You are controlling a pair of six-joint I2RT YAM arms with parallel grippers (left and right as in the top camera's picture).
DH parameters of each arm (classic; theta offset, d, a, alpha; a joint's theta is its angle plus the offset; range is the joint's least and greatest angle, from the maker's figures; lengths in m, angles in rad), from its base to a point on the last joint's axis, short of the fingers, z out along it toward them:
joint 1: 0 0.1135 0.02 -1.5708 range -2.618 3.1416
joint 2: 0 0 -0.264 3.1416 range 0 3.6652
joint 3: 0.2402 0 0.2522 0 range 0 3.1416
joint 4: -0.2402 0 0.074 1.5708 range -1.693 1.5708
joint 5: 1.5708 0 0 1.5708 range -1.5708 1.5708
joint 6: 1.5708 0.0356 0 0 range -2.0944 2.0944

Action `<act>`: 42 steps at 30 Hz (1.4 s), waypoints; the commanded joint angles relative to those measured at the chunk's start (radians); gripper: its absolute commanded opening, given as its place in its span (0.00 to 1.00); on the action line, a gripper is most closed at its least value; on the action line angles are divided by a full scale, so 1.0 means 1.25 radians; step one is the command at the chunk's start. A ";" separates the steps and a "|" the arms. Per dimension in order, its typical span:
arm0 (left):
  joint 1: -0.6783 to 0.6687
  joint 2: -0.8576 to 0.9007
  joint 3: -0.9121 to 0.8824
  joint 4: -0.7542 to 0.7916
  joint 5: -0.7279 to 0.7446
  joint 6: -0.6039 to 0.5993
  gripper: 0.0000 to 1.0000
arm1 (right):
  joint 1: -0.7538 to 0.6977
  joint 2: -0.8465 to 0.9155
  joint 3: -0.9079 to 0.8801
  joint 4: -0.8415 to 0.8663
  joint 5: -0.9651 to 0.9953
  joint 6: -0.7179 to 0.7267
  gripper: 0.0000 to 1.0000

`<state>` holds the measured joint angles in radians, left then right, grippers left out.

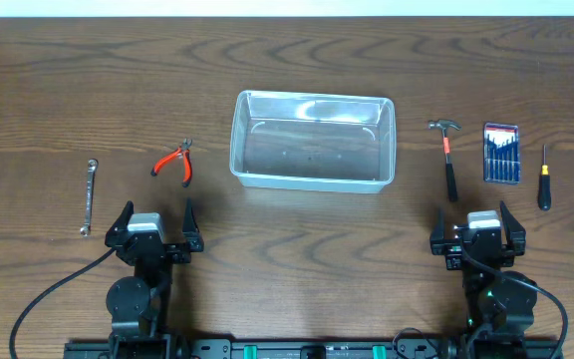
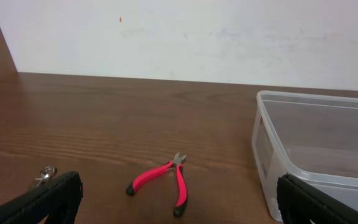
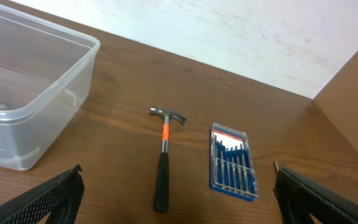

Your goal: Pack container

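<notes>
Left jaws and right jaws sat spread wide, empty, at the table's [image 1: 297, 60] near edge. From the left: wrench [image 1: 89, 196] at ten o'clock, pliers [image 1: 175, 162] at twelve. From the right: hammer [image 1: 447, 158] at twelve, case [image 1: 500, 154] at one, screwdriver [image 1: 543, 179] at two. Container [image 1: 312, 182] stood mid-table, between pliers and hammer.

No word, brand or number can be read anywhere; the blue screwdriver-set case [image 3: 232, 163], ahead of the right fingers [image 3: 48, 199], bears a red strip at its far end. Any print on it is too small to tell.
</notes>
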<state>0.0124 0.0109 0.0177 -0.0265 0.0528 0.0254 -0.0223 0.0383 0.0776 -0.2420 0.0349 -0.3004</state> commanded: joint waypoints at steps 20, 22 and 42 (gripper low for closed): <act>0.003 -0.004 -0.011 -0.032 0.006 -0.007 0.98 | 0.002 0.028 0.152 0.002 -0.121 0.043 0.99; 0.003 -0.004 -0.011 -0.032 0.006 -0.007 0.98 | 0.002 0.075 0.237 -0.063 -0.070 0.051 0.99; 0.003 -0.004 -0.011 -0.032 0.006 -0.007 0.98 | 0.002 0.624 0.887 -0.710 -0.263 0.257 0.99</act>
<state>0.0124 0.0113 0.0189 -0.0284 0.0536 0.0254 -0.0223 0.8078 1.1641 -1.1400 -0.2630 -0.0494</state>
